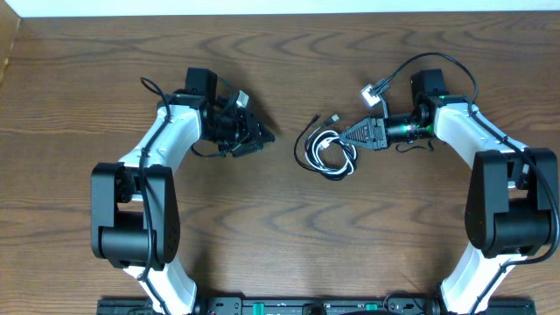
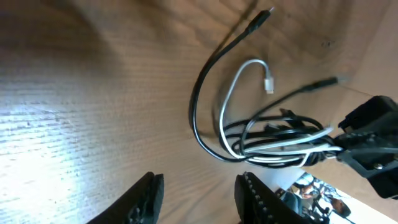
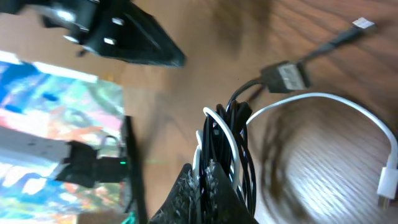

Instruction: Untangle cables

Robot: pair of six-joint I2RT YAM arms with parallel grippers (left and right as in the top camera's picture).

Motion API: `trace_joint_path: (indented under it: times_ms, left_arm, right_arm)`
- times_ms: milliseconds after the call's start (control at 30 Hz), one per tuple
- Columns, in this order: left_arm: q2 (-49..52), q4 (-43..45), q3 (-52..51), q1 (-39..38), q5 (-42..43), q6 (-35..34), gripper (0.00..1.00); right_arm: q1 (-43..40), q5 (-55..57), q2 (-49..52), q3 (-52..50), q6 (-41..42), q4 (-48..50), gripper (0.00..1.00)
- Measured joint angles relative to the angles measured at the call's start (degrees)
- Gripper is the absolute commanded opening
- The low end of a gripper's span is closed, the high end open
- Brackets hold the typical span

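The black cable [image 1: 306,140] and the white cable [image 1: 325,140] are held coiled together above the table's middle. My right gripper [image 1: 347,136] is shut on the tangled loops at their right side. In the right wrist view the fingers [image 3: 208,177] pinch black [image 3: 239,134] and white [image 3: 323,99] strands. My left gripper [image 1: 261,136] is open and empty, a little left of the bundle. In the left wrist view its fingers [image 2: 199,193] frame bare wood, with the black loop [image 2: 196,106] and white cable [image 2: 239,71] ahead.
The wooden table [image 1: 280,236] carries both arms. A camera on a thick wire [image 1: 374,92] sits by the right arm's wrist. The right arm's gripper body [image 2: 373,146] shows at the right of the left wrist view.
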Motion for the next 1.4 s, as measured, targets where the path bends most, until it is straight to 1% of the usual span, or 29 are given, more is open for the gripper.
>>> trace_joint_path:
  times_ms: [133, 300, 467, 533, 567, 633, 700, 800, 867, 967, 1100, 1233, 1267, 1300, 1333, 1367, 1400]
  left_arm:
    - [0.0, 2.6, 0.0, -1.1, -2.3, -0.4, 0.46]
    - [0.0, 9.5, 0.0, -4.9, -5.6, -0.7, 0.49]
    - [0.0, 11.8, 0.0, -11.5, -15.1, -2.1, 0.5]
    - [0.1, 12.9, 0.0, -14.2, -18.1, -2.1, 0.53]
    - [0.2, 13.2, 0.0, -15.4, -19.3, -2.1, 0.54]
    - [0.4, 13.4, 0.0, -17.1, -20.7, -1.9, 0.55]
    - [0.7, 13.5, 0.0, -18.2, -22.3, -1.8, 0.56]
    - [0.9, 13.2, 0.0, -18.7, -24.9, -1.7, 0.56]
    - [0.9, 12.6, 0.0, -18.5, -26.7, -1.7, 0.56]
    - [1.0, 12.1, 0.0, -18.4, -29.1, -1.7, 0.56]
    - [1.0, 12.0, 0.0, -17.7, -31.1, -1.7, 0.56]
    - [1.0, 10.4, 0.0, -16.8, -31.8, -1.7, 0.56]
    - [1.0, 10.0, 0.0, -16.6, -32.0, -1.7, 0.56]
    - [1.0, 9.4, 0.0, -16.5, -32.1, -1.7, 0.56]
    - [1.0, 8.2, 0.0, -16.5, -32.4, -1.7, 0.56]
    - [1.0, 7.8, 0.0, -16.5, -32.5, -1.7, 0.56]
    - [1.0, 7.5, 0.0, -16.5, -32.5, -1.7, 0.56]
  right_arm:
    - [0.0, 3.2, 0.0, 0.0, 0.6, -0.9, 0.01]
    - [0.0, 7.9, 0.0, 0.0, 3.1, -3.8, 0.01]
    - [0.0, 11.9, 0.0, 0.0, 4.7, -5.5, 0.01]
    - [0.0, 12.7, 0.0, 0.0, 4.7, -5.9, 0.01]
    - [0.0, 13.1, 0.0, 0.0, 4.7, -6.1, 0.08]
    - [0.0, 13.9, 0.0, 0.0, 5.2, -6.5, 0.29]
    - [0.0, 15.0, 0.0, 0.0, 5.0, -6.5, 0.43]
    - [0.0, 17.5, 0.0, -0.1, 5.3, -7.1, 0.53]
    - [0.2, 19.3, 0.0, -0.1, 5.3, -7.5, 0.55]
    - [1.3, 23.5, 0.0, -0.1, 5.6, -8.3, 0.55]
    - [5.0, 32.5, 0.0, -0.1, 7.4, -8.6, 0.55]
    - [9.7, 41.0, 0.0, -0.1, 9.7, -7.8, 0.5]
    - [10.9, 42.8, 0.0, -0.1, 10.4, -7.4, 0.45]
    - [12.1, 45.0, -0.1, 0.0, 11.5, -6.8, 0.33]
    - [13.6, 48.3, -0.3, 0.1, 12.8, -6.3, 0.29]
    - [14.6, 50.8, -0.4, 0.1, 13.8, -5.9, 0.2]
    - [15.3, 52.8, -0.4, 0.1, 14.4, -5.7, 0.07]
